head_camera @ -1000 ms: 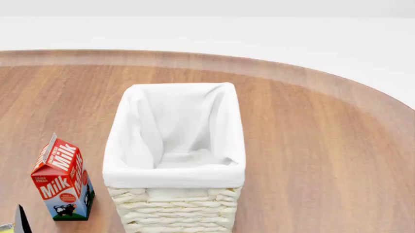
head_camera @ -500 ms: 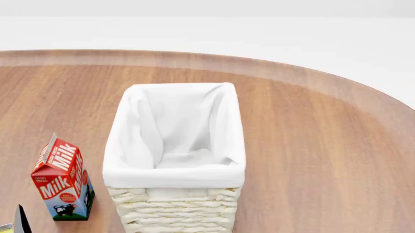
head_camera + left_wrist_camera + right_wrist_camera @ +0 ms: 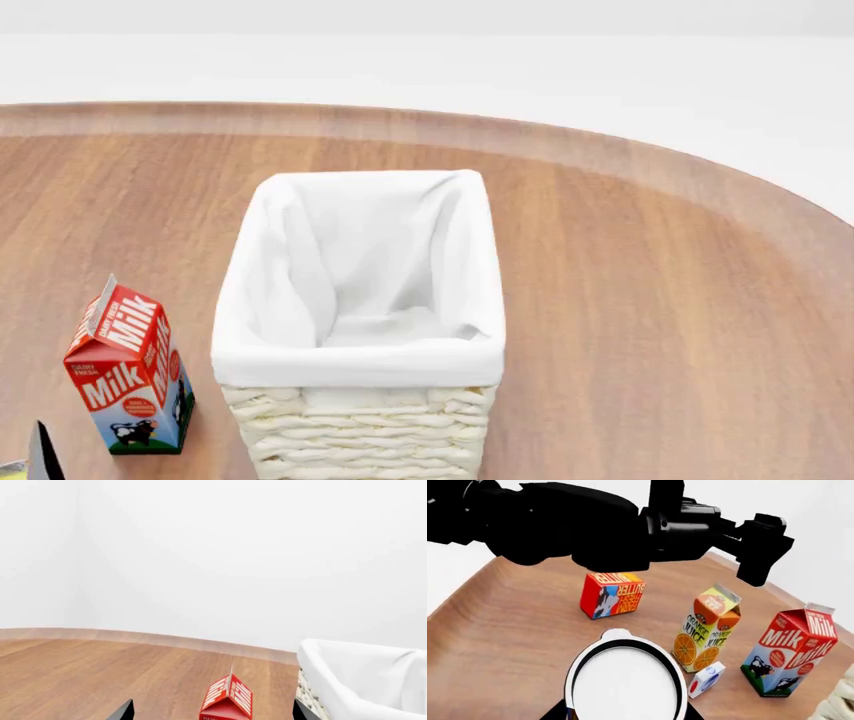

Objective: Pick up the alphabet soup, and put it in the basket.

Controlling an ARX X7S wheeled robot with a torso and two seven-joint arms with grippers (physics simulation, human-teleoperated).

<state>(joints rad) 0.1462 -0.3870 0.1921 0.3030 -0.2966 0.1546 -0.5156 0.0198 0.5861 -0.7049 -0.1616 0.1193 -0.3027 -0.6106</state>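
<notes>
Between the fingers of my right tool [image 3: 626, 716] sits the alphabet soup [image 3: 626, 682]. I see it from above in the right wrist view as a silver-white lid with a dark rim and a sliver of blue label at its side. One dark fingertip shows on each side of the can, tight against its wall, so I read the tool as closed on it.

Beyond the can, an orange juice carton [image 3: 708, 627] stands upright on the wooden desk [image 3: 514, 630]. A small white packet [image 3: 707, 679] lies just beside its foot. A milk carton [image 3: 790, 652] stands near them, and a red butter box [image 3: 612, 595] sits farther back. My left arm [image 3: 594, 522] crosses that view as a black bar above the butter box.

From the head view, the basket [image 3: 360, 425] stands in the middle of the desk with its white liner folded over the rim and nothing inside. The milk carton stands near its left side without touching it.

My left tool [image 3: 210, 712] is spread wide and holds nothing. Only its two fingertips [image 3: 124, 711] show, with the milk carton's top between them and the basket off to one side.
</notes>
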